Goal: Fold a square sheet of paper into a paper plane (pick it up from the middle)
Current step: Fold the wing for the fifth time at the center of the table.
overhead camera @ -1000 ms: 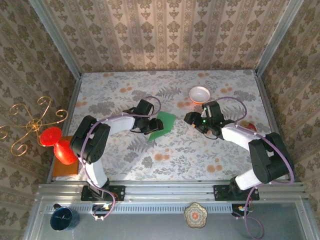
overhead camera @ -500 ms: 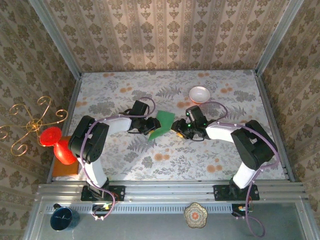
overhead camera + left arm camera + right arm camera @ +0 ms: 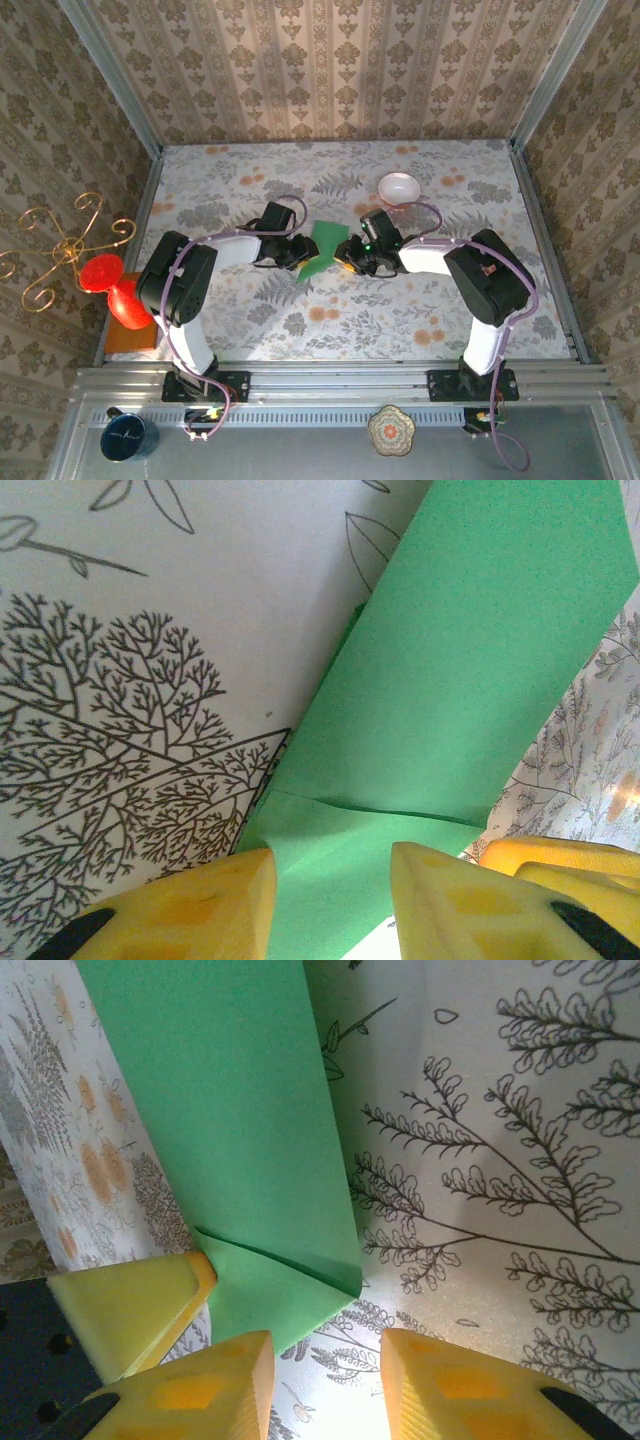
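Paper sheet matt, smooth; left claw fingers yellow matt plastic; bowl glossy.

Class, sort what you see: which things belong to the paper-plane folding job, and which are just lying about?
Job: green paper sheet, left gripper, right gripper.
Lying about: white bowl, red object, orange board, gold wire stand, blue mug, patterned dish.

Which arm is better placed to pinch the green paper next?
Likely left: the paper lies between the fingers of the left gripper; the right gripper meets just a corner.
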